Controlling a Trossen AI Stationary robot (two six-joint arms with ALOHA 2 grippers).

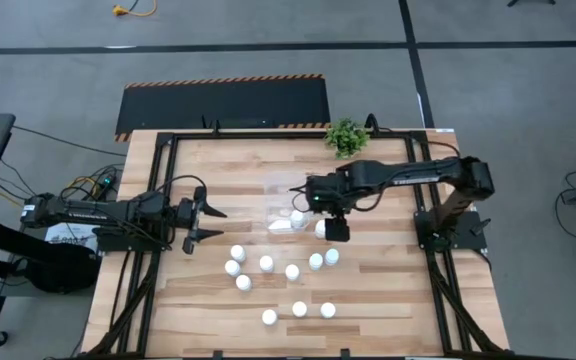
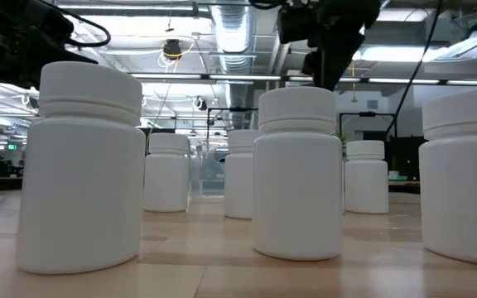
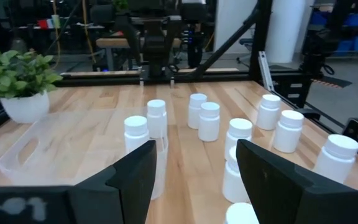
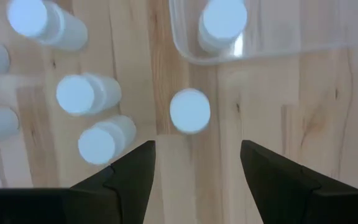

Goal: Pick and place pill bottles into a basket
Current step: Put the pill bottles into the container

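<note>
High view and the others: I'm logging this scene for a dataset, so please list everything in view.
pill bottles: about a dozen, white, most standing on the table's near half; at least one in the basket, one just outside it
basket: one, clear, mid-table
potted plant: one, green in a white pot, table's far edge
table: one, light wood
floor mat: one, black with striped edge, beyond the table
left end effector: one, dark, open, at the table's left
right end effector: one, dark, open, above the bottle beside the basket
</note>
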